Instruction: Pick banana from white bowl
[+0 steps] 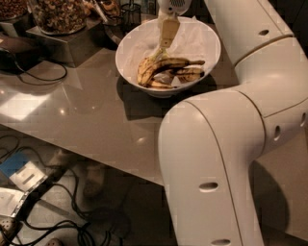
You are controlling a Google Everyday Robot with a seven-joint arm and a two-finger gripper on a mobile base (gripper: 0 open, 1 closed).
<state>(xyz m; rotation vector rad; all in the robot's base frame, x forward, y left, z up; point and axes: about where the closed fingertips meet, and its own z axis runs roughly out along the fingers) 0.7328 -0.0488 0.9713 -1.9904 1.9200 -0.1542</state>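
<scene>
The white bowl (131, 42) holds the banana (162, 64); gripper (167, 34) hangs just above it.

- Glossy grey-brown counter (72, 110), with bright patches of light reflected at left.
- Jars of nuts (57, 14) on a dark stand (62, 45) at the far corner.
- Black cords (84, 230) tangled on the floor (134, 202) below.
- Gripper (164, 41) over the counter's far side.

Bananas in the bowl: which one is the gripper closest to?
The longest, curved banana, leftmost in the bowl; the gripper hangs just above it.
</scene>
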